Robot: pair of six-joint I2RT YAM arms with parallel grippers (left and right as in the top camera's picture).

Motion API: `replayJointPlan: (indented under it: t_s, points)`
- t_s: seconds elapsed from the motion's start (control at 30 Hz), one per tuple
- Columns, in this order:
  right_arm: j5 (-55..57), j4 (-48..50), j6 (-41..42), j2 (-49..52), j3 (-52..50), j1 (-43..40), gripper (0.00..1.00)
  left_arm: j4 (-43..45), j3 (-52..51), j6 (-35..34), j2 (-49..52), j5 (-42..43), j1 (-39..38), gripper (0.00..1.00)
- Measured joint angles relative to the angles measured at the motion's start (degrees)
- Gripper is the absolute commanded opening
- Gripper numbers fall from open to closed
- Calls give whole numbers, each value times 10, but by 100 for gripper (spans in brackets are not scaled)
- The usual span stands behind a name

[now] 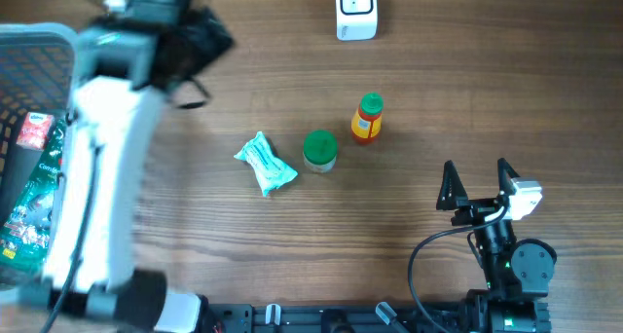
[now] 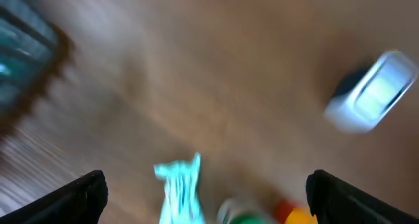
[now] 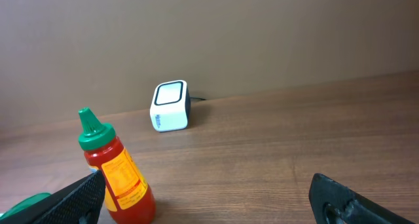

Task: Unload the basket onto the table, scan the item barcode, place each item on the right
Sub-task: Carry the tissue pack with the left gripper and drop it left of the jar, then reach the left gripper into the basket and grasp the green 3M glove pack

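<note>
Three items stand mid-table: a teal packet (image 1: 265, 164), a green-lidded jar (image 1: 319, 150) and a red sauce bottle (image 1: 367, 119) with a green cap. The white barcode scanner (image 1: 355, 12) sits at the far edge. My left gripper (image 2: 206, 185) is open and empty, high above the table, its view motion-blurred, with the teal packet (image 2: 178, 188) below it and the scanner (image 2: 373, 93) off to the right. My right gripper (image 1: 476, 167) rests open and empty at the near right. In its view the bottle (image 3: 118, 171) stands by the left finger and the scanner (image 3: 170, 106) beyond.
A grey wire basket (image 1: 29, 41) holding several packaged goods stands at the left edge. My white left arm (image 1: 97, 158) stretches along its right side. A wall rises behind the scanner in the right wrist view.
</note>
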Motion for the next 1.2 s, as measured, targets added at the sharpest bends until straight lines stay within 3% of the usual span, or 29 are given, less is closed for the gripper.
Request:
replayJointPlan:
  t_s: [0.2, 0.4, 0.6, 0.77, 0.97, 1.2]
  points:
    - [0, 0, 0, 0, 0, 0, 100, -6, 6, -77, -100, -13, 210, 100]
    - [0, 0, 0, 0, 0, 0, 100, -64, 5, -194, -94, 9, 433, 100]
    - [0, 0, 0, 0, 0, 0, 100, -60, -62, -267, -66, 32, 564, 100]
    - [0, 0, 0, 0, 0, 0, 100, 21, -178, -282, -20, 40, 586, 100]
    - [0, 0, 0, 0, 0, 0, 100, 206, -355, -302, -5, 45, 586, 100]
    - [0, 0, 0, 0, 0, 0, 100, 322, -467, -305, 23, 65, 586, 100]
